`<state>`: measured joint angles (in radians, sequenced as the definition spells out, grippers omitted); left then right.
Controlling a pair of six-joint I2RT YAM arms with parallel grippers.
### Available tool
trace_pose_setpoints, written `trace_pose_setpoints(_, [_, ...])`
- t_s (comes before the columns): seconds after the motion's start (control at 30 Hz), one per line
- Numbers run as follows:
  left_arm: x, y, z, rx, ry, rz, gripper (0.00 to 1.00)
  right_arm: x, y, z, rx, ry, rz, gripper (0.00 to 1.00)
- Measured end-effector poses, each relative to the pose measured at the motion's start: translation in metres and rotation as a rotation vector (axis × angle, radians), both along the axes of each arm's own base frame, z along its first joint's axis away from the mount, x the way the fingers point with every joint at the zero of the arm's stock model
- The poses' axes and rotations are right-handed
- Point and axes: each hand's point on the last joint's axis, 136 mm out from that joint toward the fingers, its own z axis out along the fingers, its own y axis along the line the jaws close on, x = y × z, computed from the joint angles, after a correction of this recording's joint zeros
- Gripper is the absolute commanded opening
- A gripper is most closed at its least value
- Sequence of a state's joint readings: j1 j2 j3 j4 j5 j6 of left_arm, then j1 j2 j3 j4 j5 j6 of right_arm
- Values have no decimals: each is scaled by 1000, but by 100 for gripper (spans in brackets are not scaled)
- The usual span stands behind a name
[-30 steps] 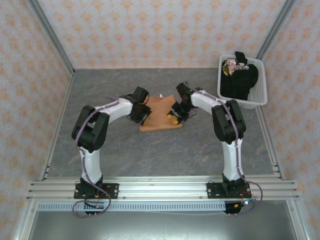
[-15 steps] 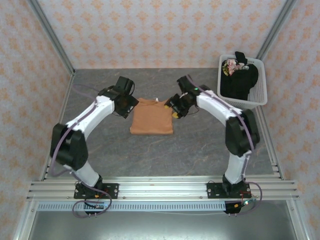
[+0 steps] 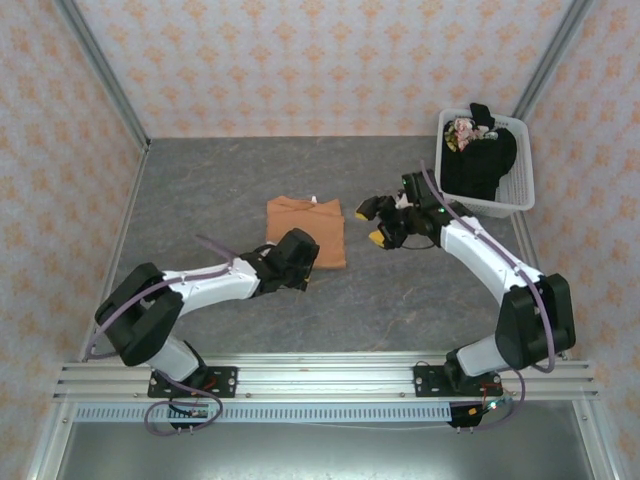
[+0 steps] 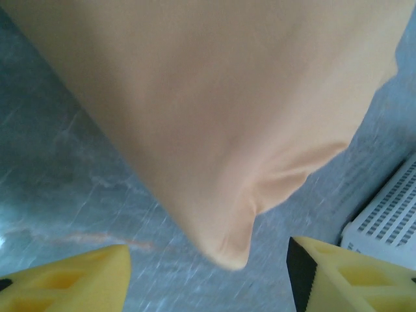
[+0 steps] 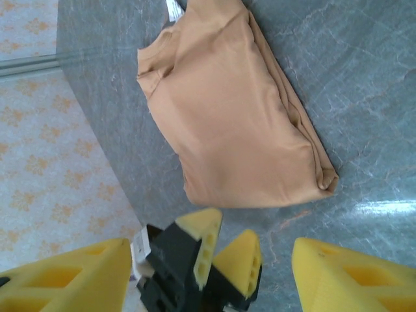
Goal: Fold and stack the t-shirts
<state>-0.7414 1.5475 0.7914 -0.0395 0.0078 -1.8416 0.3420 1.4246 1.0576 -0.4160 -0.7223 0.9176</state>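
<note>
Overhead view of my two-arm rig at a grey marbled table (image 3: 200,200). The orange-tan t-shirt (image 3: 306,232) lies near the table's middle as a compact rectangle, plain side up and collar toward 12 o'clock, so I judge its folding done or all but done. My left gripper (image 3: 303,258) sits at the shirt's 6 o'clock edge, near its right corner. The left wrist view shows its yellow fingers spread wide, pinching nothing, with a soft rounded corner of the cloth just ahead of them. My right gripper (image 3: 372,225) hovers just off the shirt's 3 o'clock side, apart from the cloth, its jaws also spread and empty. The black t-shirt (image 3: 480,165) is bunched in the white slatted basket (image 3: 520,195) at the table's 2 o'clock corner, with a bit of its colourful print showing at the top. I read this as the gap between garments: one shirt folded, the second not yet begun. The next move likely calls for my left gripper to close on the orange shirt and drag it toward the table's 10 o'clock corner. Both arms must then spread the black shirt flat on the bare table beside the orange one.
</note>
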Motion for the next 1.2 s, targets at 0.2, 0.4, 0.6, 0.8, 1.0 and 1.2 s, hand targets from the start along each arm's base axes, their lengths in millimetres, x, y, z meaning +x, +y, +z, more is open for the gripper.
trace_pose_setpoints(0.2, [14, 4, -21, -32, -25, 120, 45, -10, 0, 15, 30, -36, 11, 67])
trace_pose_setpoints(0.4, [19, 2, -40, -44, -6, 165, 12, -12, -1, 15, 31, -39, 11, 66])
trace_pose_setpoints(0.6, [48, 30, -34, -60, -27, 260, 0, -13, -2, 13, 28, -34, 9, 66])
trace_pose_setpoints(0.8, [89, 102, -30, -30, -36, 367, 0, -13, -3, 12, 22, -30, 6, 66])
trace_pose_setpoints(1.0, [143, 185, -24, 49, -31, 353, 0, -15, -5, 9, 8, -19, -1, 66])
trace_pose_setpoints(1.2, [188, 262, -28, 163, 19, 264, 0, -13, -8, 7, -3, -22, -10, 66])
